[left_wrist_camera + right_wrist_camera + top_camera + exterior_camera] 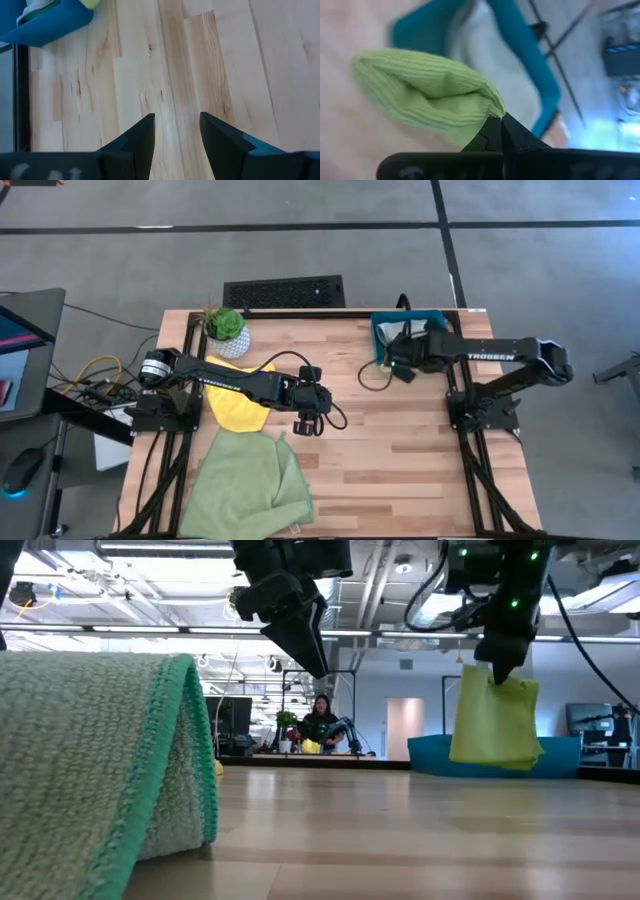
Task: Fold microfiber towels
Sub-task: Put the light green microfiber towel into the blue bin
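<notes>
Lime towel [427, 92] between right jaws (pinched)

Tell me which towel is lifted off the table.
The lime green towel, hanging pinched in the right gripper by the teal tray. The yellow towel and pale green towel lie flat.

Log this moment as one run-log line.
right gripper: shut on lime green towel, lifted by teal tray | left gripper: open, empty, mid-table | pale green towel: near edge
</notes>
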